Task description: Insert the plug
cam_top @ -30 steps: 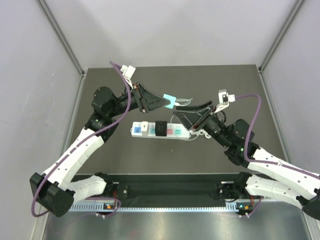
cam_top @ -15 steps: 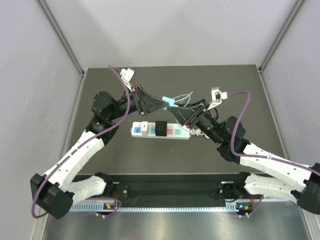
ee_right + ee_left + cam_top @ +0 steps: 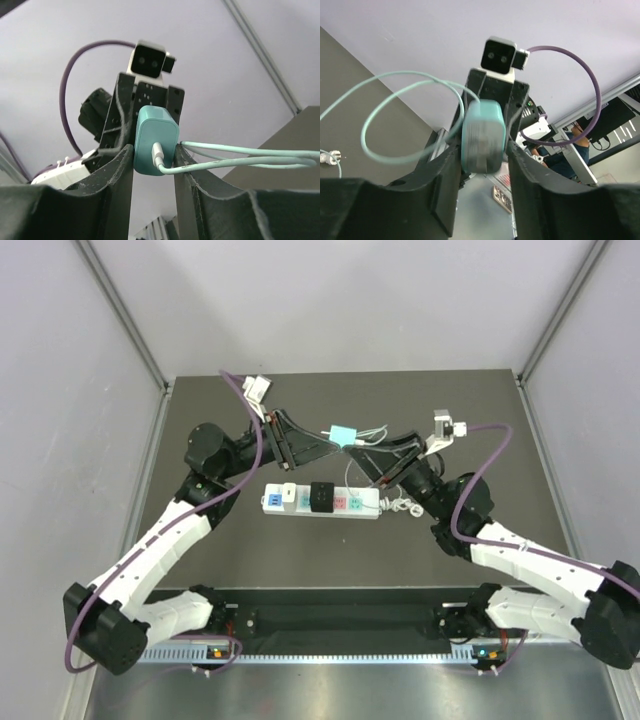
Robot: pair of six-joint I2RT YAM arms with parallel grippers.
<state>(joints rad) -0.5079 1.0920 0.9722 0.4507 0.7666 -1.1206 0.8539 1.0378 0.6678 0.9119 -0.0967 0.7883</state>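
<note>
The plug (image 3: 344, 434) is a teal charger block with a pale teal cable (image 3: 372, 433), held in the air above the white power strip (image 3: 320, 500). My right gripper (image 3: 354, 443) is shut on it; the right wrist view shows both fingers pressed on the sides of the plug (image 3: 155, 140), with the right gripper (image 3: 153, 149) pointing sideways, tilted a little up. My left gripper (image 3: 334, 441) faces it from the other side. In the left wrist view the plug (image 3: 483, 136) looks blurred between the left gripper's (image 3: 484, 148) jaws, with a thin gap at the right finger.
On the power strip a black adapter (image 3: 322, 497) and a small white plug (image 3: 287, 493) sit in sockets, with coloured sockets beside them. A white cord end (image 3: 404, 506) lies at the strip's right end. The dark table (image 3: 250, 550) is walled on three sides.
The right gripper moved up to the plug and closed on it. The left jaws, shut on the plug before, have eased apart slightly. Both grippers now meet nearer the table's back.
</note>
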